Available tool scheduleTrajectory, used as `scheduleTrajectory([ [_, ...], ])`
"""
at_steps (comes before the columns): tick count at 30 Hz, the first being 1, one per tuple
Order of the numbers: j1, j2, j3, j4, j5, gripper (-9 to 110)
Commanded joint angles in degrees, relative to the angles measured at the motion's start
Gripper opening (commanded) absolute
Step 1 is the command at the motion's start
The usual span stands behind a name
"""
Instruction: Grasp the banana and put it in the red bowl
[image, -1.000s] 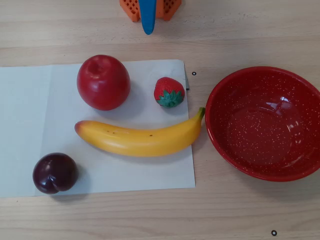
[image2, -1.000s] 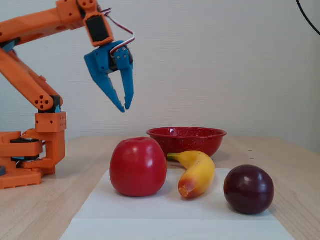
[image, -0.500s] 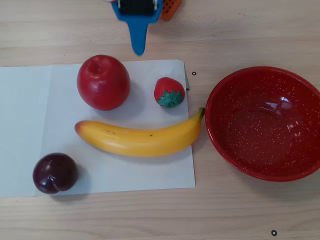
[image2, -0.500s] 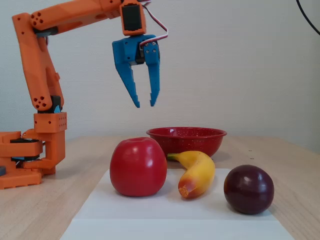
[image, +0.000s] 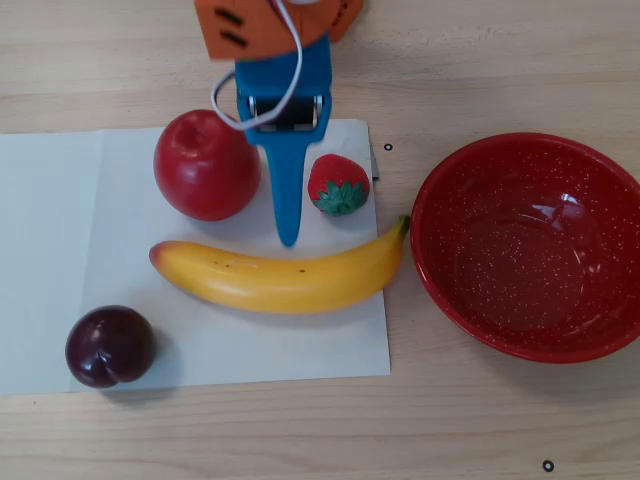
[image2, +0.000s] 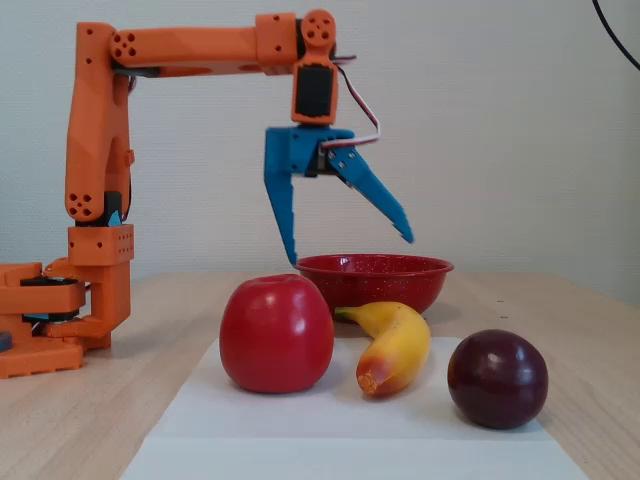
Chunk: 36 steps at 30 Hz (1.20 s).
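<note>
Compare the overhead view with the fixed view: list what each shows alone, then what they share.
Only the overhead view shows the strawberry and the bowl's empty inside. Only the fixed view shows the whole orange arm and the gripper open, hanging above the table. Both show the banana, the red bowl, the apple, the plum and the paper the fruit lies on.

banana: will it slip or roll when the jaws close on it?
The banana looks glossy and smooth, so it may slip. Its curve lies flat on the paper, so rolling seems unlikely; it may pivot instead. It looks rigid, probably plastic. The gripper hangs open above.
</note>
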<state>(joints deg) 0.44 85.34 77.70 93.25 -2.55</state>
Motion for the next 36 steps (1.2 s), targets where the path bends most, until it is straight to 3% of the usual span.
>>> scheduleTrajectory([
  [1, -0.18, 1.23, -7.56, -1.58, 0.35, 61],
  [18, 2.72, -16.70, -21.45, -1.23, -1.23, 72],
  [36, 3.25, -30.23, -31.03, -1.32, -1.23, 72],
])
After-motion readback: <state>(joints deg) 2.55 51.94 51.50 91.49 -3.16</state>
